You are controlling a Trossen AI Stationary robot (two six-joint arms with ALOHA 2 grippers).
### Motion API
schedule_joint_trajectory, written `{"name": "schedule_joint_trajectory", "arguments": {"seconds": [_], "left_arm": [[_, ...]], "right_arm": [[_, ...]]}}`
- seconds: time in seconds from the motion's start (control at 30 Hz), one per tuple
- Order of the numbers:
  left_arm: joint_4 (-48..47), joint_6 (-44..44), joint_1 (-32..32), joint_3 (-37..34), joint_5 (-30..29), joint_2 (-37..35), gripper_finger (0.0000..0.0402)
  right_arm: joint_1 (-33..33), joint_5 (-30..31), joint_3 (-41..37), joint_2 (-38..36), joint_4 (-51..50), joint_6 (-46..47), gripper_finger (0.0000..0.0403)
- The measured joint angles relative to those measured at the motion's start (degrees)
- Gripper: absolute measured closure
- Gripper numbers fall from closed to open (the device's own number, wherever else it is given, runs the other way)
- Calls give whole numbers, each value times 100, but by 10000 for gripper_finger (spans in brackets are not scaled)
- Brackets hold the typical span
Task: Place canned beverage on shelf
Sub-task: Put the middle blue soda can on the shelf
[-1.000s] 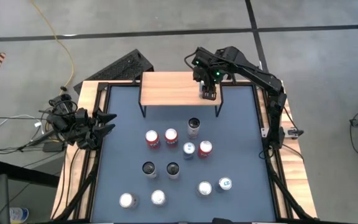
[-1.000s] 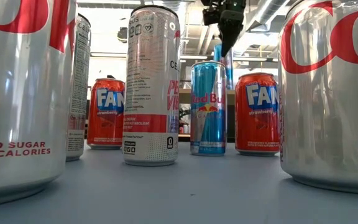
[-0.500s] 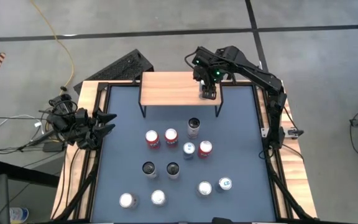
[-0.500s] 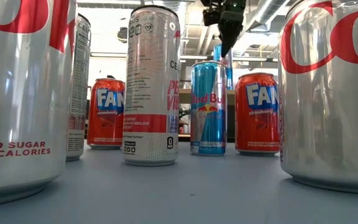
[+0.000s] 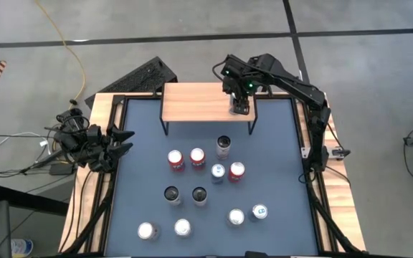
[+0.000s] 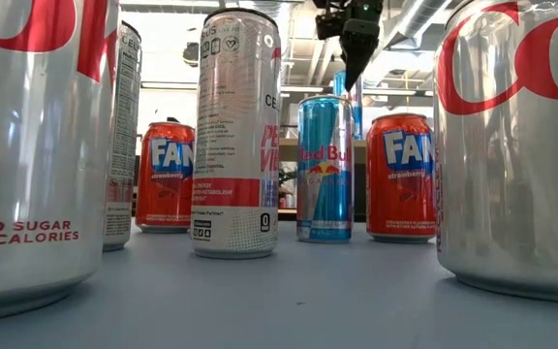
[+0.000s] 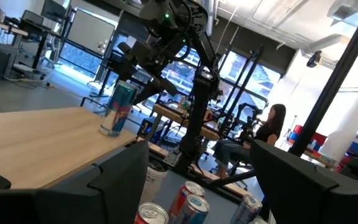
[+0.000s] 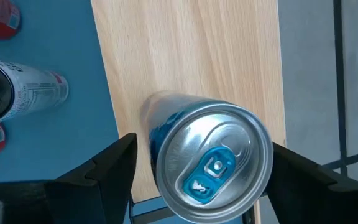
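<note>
standing upright on the shelf (image 5: 196, 102), blue-and-silver can (image 8: 209, 160); right hand (image 8: 197, 168) spread clear around it

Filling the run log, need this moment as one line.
right gripper: open around blue can | can: upright on shelf | left gripper: open, parked at table's left edge

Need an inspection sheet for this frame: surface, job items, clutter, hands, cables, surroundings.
Surface: blue mat inside a wooden table frame.
Job's things: blue can upright on the shelf, near its right end.
Clutter: eleven more cans upright on the mat, in front of the shelf.
Hands: right hand straddling the blue can, fingers clear of its sides; left hand open, idle at the table's left edge.
Cables: yellow cable across the floor; dark bundle by the left arm.
Surroundings: seated person beyond the table.
</note>
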Motion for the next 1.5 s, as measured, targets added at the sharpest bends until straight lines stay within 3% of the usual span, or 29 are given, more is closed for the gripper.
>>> {"name": "schedule_joint_trajectory", "arguments": {"seconds": [0.67, 1.17, 1.33, 1.5], "left_arm": [[2, 37, 0, 0, -9, 0, 129], [0, 0, 2, -2, -6, 0, 129], [-61, 0, 0, -2, -2, 0, 129], [-101, -26, 2, -2, 6, 0, 129]], "right_arm": [[-111, 10, -2, -271, 416, 237, 83], [-391, -275, -83, -1859, 485, 1123, 83], [-300, -253, -1136, -2529, 823, 1533, 83], [-167, -258, -3294, -3501, 2387, 1571, 83]]}}
